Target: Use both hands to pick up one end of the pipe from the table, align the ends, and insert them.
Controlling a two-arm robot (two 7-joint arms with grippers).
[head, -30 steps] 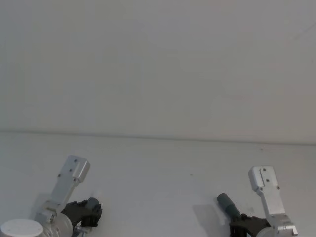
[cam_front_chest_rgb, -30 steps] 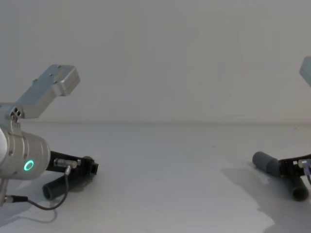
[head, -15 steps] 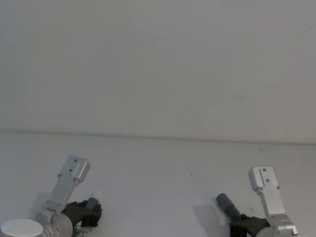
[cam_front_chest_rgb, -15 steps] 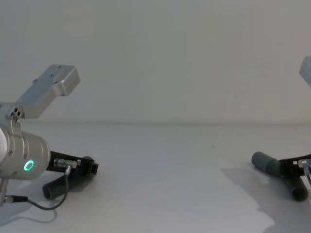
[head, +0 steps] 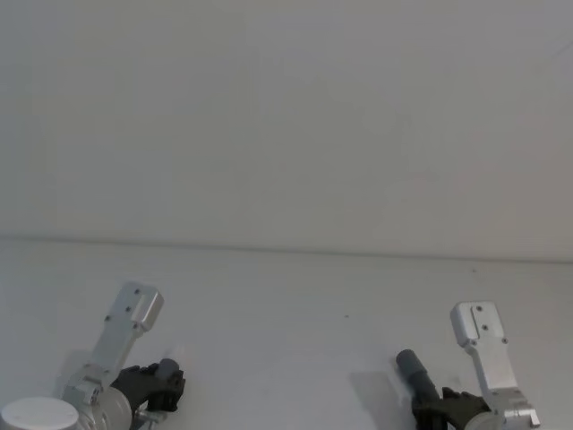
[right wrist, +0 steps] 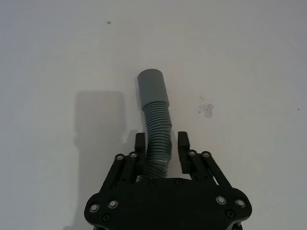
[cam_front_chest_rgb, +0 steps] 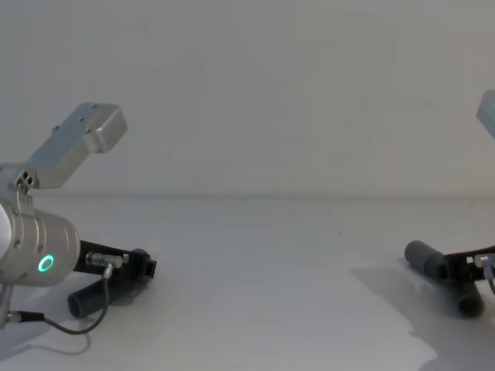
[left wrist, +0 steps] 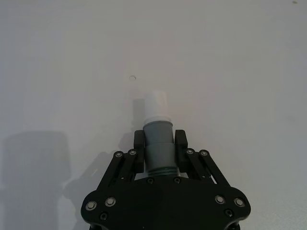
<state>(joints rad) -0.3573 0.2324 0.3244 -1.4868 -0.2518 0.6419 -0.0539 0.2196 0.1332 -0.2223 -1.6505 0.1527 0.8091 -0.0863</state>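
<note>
Ok so nearest your robot's body, at the left edge of the chest view, you've got the black two-finger left gripper (cam_front_chest_rgb: 141,267) on its silver cylindrical wrist (cam_front_chest_rgb: 31,247) with the green ring light (cam_front_chest_rgb: 46,264). Its fingers are squeezed in on the grey collar (left wrist: 159,136) of the short dark-grey ribbed hose piece (cam_front_chest_rgb: 87,298), with the narrow white tapered spigot (left wrist: 156,102) poking out past the fingertips. Over on the other side, the black two-finger right gripper (right wrist: 161,143) has its fingers opening around the ribbed part of the curved dark-grey hose piece (right wrist: 158,125). The tips look a hair off the ribs on one side, so I'd guess there's no firm hold right now. The smooth wide grey socket cuff (right wrist: 152,85) sticks out forward, and in the chest view it looks to lie on the plain matte white table (cam_front_chest_rgb: 255,309), shadow underneath it. The two pieces sit low and well apart, one at each side, with a wide stretch of table between them and a plain pale wall (cam_front_chest_rgb: 255,93) behind. My read: the pick-up isn't done yet and you're still getting the right gripper's hold. Next you'd want to close the right gripper on its hose piece, bring both grippers in toward the middle, turn the wrists so spigot and cuff face each other on one line, then push straight in. Watch the curved piece, it looks floppy, so the cuff could droop off-axis.
</note>
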